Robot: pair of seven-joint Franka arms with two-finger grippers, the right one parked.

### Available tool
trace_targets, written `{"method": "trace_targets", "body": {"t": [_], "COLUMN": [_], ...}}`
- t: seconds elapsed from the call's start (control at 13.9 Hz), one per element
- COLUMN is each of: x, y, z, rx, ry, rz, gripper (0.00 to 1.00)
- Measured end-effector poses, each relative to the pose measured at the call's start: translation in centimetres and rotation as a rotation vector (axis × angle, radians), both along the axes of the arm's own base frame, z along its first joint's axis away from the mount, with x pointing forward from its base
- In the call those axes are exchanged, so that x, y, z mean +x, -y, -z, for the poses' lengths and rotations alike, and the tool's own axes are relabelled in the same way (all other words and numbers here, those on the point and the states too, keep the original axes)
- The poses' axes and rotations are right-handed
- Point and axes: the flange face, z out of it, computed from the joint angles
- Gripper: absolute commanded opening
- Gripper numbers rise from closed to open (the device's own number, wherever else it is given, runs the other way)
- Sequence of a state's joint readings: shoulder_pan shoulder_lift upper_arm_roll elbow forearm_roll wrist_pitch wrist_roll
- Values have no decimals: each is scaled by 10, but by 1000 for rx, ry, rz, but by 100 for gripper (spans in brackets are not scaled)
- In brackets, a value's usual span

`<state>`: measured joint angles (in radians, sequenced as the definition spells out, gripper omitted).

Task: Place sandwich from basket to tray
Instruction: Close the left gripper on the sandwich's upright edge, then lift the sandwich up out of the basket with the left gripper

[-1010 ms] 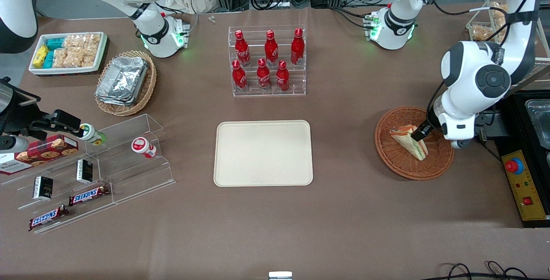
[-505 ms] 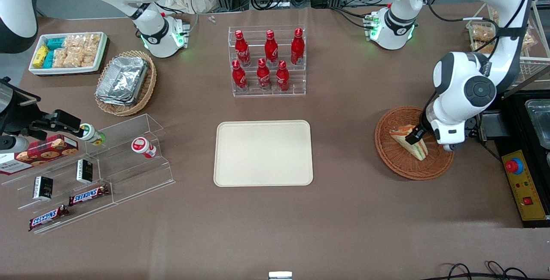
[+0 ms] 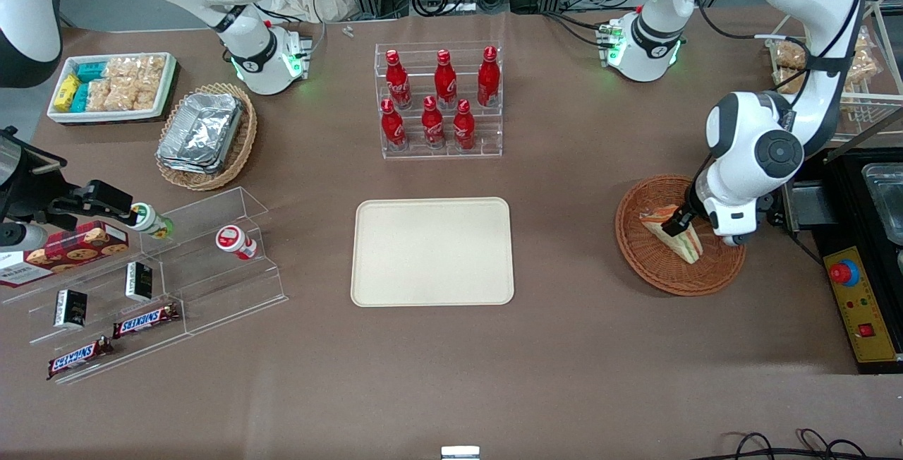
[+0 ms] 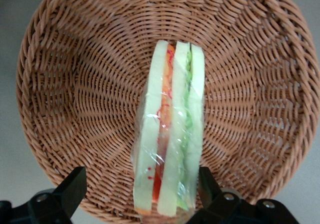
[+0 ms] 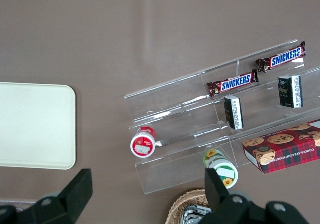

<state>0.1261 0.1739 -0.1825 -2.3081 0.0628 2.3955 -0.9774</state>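
The sandwich [image 3: 688, 243] is a wrapped wedge of white bread with green and orange-red filling. It stands on edge in the round reddish-brown wicker basket [image 3: 638, 252] toward the working arm's end of the table. My left gripper [image 3: 681, 224] is above the basket, open, with its jaws on either side of the sandwich's wide end. In the left wrist view the sandwich [image 4: 170, 134] stands between the two black fingers [image 4: 74, 186]: one finger is at its wrap, the other stands well apart. The basket's weave [image 4: 75, 98] surrounds it. The cream tray [image 3: 432, 251] lies empty mid-table.
A clear rack of red bottles [image 3: 439, 100] stands farther from the camera than the tray. A tan oval basket with foil containers [image 3: 204, 135], a white snack box [image 3: 111, 86] and a clear stepped shelf with snack bars [image 3: 141, 283] lie toward the parked arm's end. A control box [image 3: 857, 305] sits beside the round basket.
The left arm's wrist has shifted a little toward the tray and the elbow has swung the same way. The gripper has come down toward the sandwich in the basket. The sandwich has not moved.
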Motion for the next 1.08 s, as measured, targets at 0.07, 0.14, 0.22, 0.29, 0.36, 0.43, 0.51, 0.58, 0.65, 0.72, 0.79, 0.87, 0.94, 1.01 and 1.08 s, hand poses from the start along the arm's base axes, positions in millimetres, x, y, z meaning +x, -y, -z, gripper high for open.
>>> {"method": "trace_targets", "body": {"t": [0.07,0.14,0.22,0.29,0.36,0.43,0.51,0.58,0.65,0.72,0.79,0.87,0.94,1.01,1.08], "x": [-1,-2,-2,-2,-2,-2,-1,-1,0,2,5,11,17,26,36], "y": [-1,-1,-1,-1,-1,-1,-1,-1,-1,-1,0,1,4,7,11], "z": [3,7,10,12,13,13,13,12,11,10,6,-1,-13,-29,-54], "rx": [-1,-3,-5,-6,-6,-7,-7,-6,-6,-6,-6,-6,-2,6,19], "ry": [4,8,12,11,13,16,18,20,24,30,42,53,46,17,-24], "rz": [-2,-2,-2,-2,-2,-3,-8,-20,-27,-37,-47,-54,-60,-59,-46], "gripper": [93,75,57,36,19,3,0,0,0,0,0,0,0,0,0]}}
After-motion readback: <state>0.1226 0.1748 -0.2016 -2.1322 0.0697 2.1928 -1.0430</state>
